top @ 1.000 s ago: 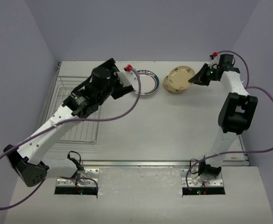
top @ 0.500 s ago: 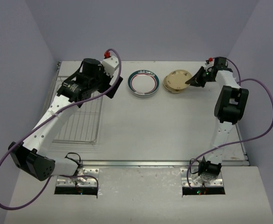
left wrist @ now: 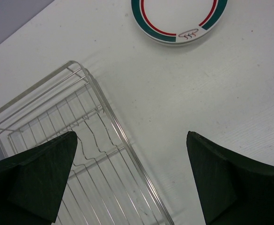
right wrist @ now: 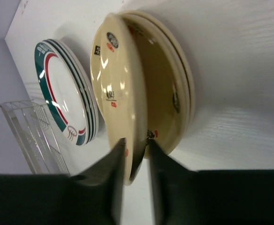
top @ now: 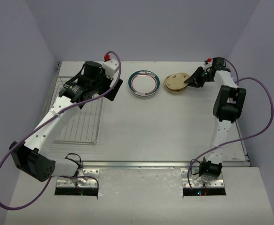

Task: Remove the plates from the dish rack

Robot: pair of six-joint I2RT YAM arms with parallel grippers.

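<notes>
A tan plate (right wrist: 114,79) leans tilted on a stack of tan plates (top: 175,82) at the back of the table. Its raised rim lies between the fingers of my right gripper (right wrist: 137,140) (top: 190,79), whose jaws are slightly open, with a dark gap on the inner side. Left of them lie teal-rimmed plates (top: 145,83) (left wrist: 179,18) (right wrist: 64,93), stacked flat. The dish rack (top: 78,119) (left wrist: 57,117) sits at the left and shows only bare rods. My left gripper (top: 114,90) (left wrist: 131,136) hangs wide open over the rack's right rim, holding nothing.
The table's back wall runs close behind both plate stacks. A purple cable (top: 113,70) loops over the left arm. The right arm (top: 228,101) stands along the table's right edge.
My left gripper has drawn back from the teal-rimmed plates toward the rack. The right gripper has lowered the tan plate onto the tan stack, and its jaws have parted a little.
</notes>
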